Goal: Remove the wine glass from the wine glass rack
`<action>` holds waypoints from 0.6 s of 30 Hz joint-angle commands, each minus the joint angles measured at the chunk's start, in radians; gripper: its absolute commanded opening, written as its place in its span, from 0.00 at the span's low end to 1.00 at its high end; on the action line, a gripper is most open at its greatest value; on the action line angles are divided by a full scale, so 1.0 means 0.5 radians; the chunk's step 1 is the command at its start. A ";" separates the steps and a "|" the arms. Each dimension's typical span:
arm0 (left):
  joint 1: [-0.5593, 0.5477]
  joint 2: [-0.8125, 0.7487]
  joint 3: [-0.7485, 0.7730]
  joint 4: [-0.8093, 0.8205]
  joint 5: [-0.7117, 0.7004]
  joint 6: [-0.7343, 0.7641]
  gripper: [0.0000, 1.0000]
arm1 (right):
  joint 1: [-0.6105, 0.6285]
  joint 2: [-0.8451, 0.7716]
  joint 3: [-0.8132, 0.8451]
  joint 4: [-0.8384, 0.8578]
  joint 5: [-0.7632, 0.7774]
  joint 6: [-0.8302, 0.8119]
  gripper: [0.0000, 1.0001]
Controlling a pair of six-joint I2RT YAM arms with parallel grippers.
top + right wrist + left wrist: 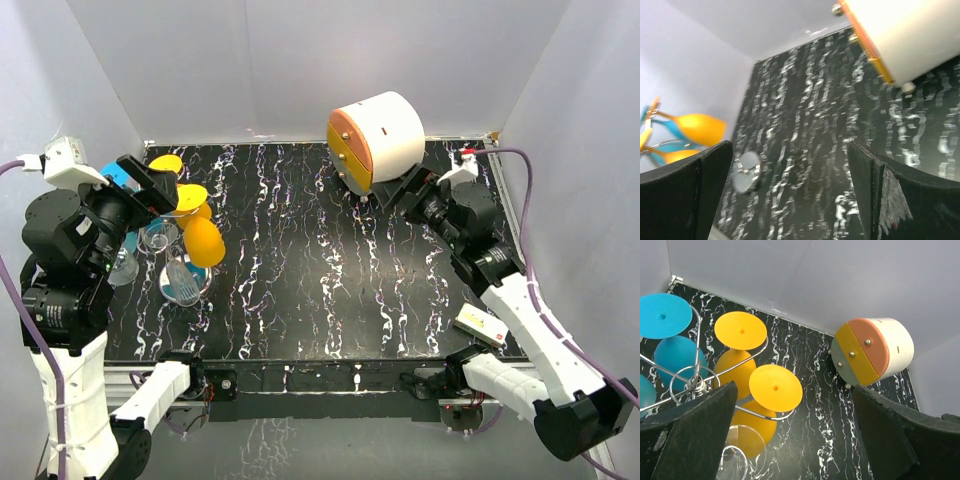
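Observation:
The wine glass rack (694, 383), a chrome wire stand, is at the table's left with several wine glasses hanging upside down from its arms. They are orange (775, 387), blue (661, 316) and clear (738, 441). In the top view the rack (183, 283) carries an orange wine glass (204, 242) on its right side. My left gripper (158, 190) hovers just above the rack's top, open and holding nothing (795, 435). My right gripper (400, 195) is open and empty near the far right. In the right wrist view (790, 195) the rack's shiny disc base (746, 172) shows far off.
A round white-and-orange drawer cabinet (378, 140) stands on its small feet at the back of the black marbled table (320, 290), right beside my right gripper. White walls close in the back and both sides.

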 commanded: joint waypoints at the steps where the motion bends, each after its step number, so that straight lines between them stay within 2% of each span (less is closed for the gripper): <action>1: 0.018 -0.013 0.075 -0.182 0.046 -0.011 0.99 | -0.014 0.100 0.005 0.416 -0.482 0.323 0.98; 5: 0.022 -0.033 0.066 -0.264 0.085 -0.043 0.99 | -0.015 0.215 -0.040 0.678 -0.725 0.568 0.98; 9: 0.022 -0.045 0.063 -0.309 0.126 -0.076 0.99 | 0.020 0.396 0.014 0.789 -0.881 0.884 0.94; 12: 0.025 -0.047 0.046 -0.331 0.156 -0.082 0.99 | 0.177 0.528 0.085 0.899 -0.884 1.029 0.94; 18: 0.002 -0.026 0.060 -0.450 0.101 -0.047 0.99 | 0.661 0.839 0.349 0.959 -0.668 1.087 0.92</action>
